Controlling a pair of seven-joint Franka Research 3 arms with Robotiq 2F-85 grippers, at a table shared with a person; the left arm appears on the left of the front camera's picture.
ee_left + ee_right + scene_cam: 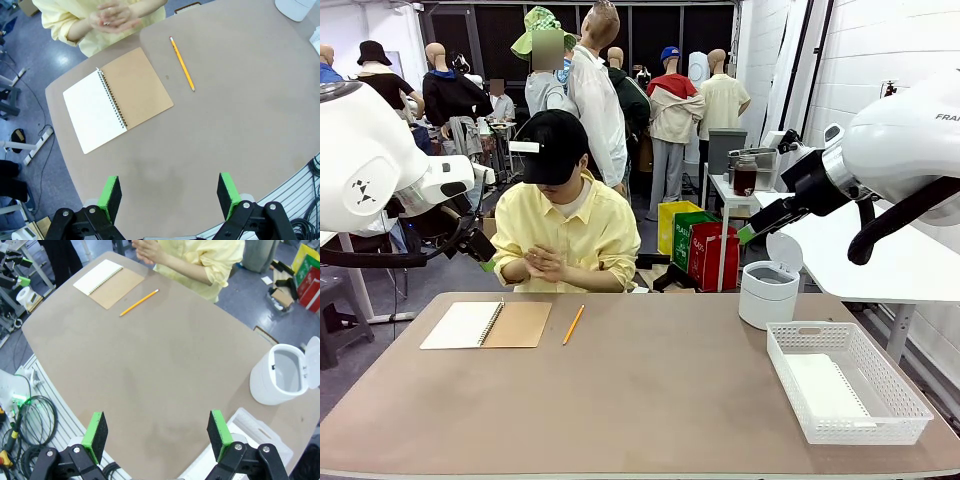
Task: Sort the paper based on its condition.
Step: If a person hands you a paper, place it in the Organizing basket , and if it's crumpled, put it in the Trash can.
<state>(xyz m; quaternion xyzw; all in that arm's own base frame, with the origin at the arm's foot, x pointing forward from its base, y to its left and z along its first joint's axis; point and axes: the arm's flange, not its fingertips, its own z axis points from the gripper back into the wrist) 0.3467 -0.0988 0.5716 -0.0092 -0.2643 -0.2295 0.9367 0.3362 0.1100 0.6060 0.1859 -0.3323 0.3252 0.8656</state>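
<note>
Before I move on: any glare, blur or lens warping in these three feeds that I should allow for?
Front view: even light, sharp, no glare on the table, only soft shadows. Left wrist view: wide-angle bowing curves the table edge; notebook and pencil are crisp. Right wrist view: same bowing, white bin sharp, faint mottling on the tabletop.

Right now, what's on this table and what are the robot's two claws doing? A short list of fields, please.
notebook: open, flat, far left of table
pencil: yellow, just right of the notebook
bin: white, lid up, far right
basket: white, near right, a white sheet of paper inside
person's hands: together at the far edge
left gripper: open, above the table, empty
right gripper: open, above the table, empty
</note>
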